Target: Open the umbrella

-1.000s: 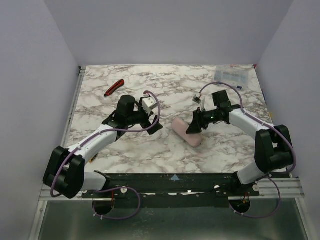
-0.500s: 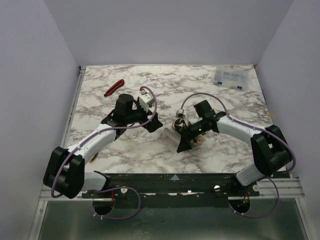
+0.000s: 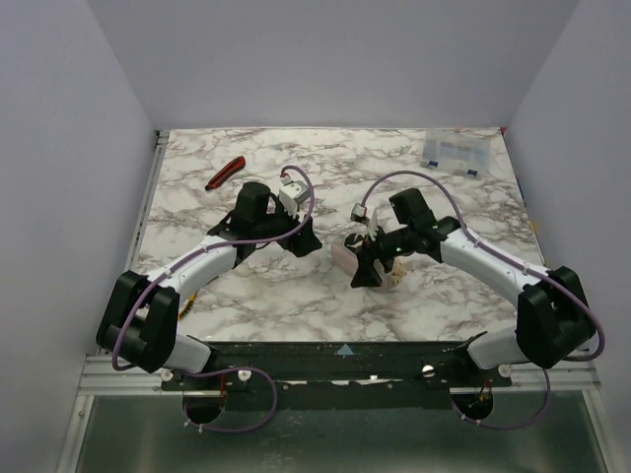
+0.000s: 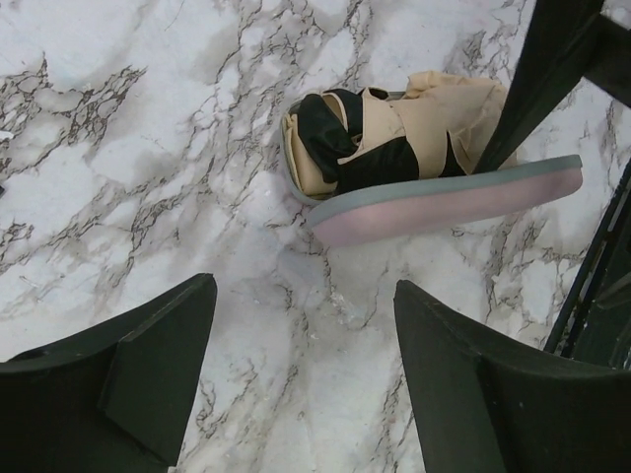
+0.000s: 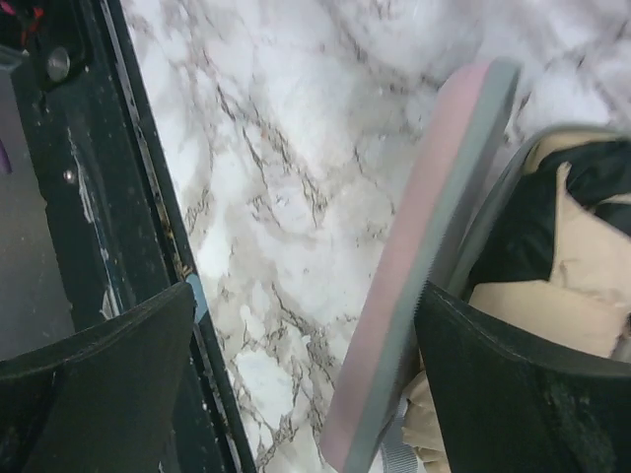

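Observation:
The umbrella [image 3: 344,255] lies folded on the marble table, left of my right gripper. In the left wrist view its tan fabric with black folds [image 4: 394,138] sits in a pink, grey-edged cover whose flap [image 4: 444,202] stands open along the near side. My right gripper [image 3: 367,266] is open at the umbrella. In the right wrist view the flap [image 5: 424,217] runs between my fingers, close to the right one, with tan and black fabric [image 5: 552,296] behind it. My left gripper [image 3: 301,241] is open and empty, just left of the umbrella, over bare marble [image 4: 306,365].
A red-and-black hand tool [image 3: 225,172] lies at the back left. A clear plastic box [image 3: 455,151] sits at the back right corner. The table's black front rail [image 5: 128,197] is close to my right gripper. Grey walls enclose the table.
My right gripper has swung left and nearer, and the pink flap now stands open. My left gripper has stayed almost in place, left of the umbrella.

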Robot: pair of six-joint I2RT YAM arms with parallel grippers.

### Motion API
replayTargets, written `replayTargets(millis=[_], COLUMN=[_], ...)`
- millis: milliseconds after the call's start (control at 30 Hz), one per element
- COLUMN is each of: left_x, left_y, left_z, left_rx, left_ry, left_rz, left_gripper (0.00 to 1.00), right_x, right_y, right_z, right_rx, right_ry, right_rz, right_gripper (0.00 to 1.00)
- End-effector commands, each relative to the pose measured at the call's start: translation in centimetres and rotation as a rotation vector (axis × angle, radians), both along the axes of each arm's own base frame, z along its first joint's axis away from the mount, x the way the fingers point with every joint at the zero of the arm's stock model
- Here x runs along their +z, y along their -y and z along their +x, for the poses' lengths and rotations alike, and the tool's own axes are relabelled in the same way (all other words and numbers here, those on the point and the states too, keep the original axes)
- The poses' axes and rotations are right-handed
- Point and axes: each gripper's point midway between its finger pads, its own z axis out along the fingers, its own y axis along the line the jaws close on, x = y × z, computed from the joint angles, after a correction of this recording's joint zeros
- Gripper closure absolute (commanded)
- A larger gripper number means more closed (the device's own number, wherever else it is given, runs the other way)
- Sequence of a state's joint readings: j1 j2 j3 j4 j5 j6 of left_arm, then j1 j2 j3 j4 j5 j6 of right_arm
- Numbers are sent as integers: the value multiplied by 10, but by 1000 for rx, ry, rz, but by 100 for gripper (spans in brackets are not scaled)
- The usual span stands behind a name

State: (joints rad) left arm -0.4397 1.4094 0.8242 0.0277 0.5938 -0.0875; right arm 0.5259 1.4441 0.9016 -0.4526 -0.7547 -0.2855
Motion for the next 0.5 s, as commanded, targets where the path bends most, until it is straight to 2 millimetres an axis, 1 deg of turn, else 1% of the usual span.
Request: replayTargets(millis=[0, 100, 167, 233, 300, 367, 467], left_x=[3, 16, 21, 21, 18, 11, -11], left_y=[4, 12, 18, 26, 37, 48, 63], left_z=[-1, 4, 7, 9, 5, -1, -12], left_rx=[-21, -30, -42, -56, -86, -114, -154], left_ry=[-6, 4, 13, 18, 7, -11, -58], left_rz=[-25, -55, -68, -63, -60, -51, -11], left_gripper=[30, 36, 40, 47, 50, 52, 53], right_x=[24, 14, 6, 3, 0, 1, 3], right_y=[-5, -5, -6, -8, -8, -8, -6], right_z=[7, -6, -16, -22, -26, -29, -30], right_rx=[40, 80, 102, 111, 118, 123, 124], right_ry=[92, 12, -42, -77, -98, -102, -94], right_rz=[35, 37, 53, 69, 78, 86, 84], right_gripper=[12, 20, 27, 33, 36, 37, 38])
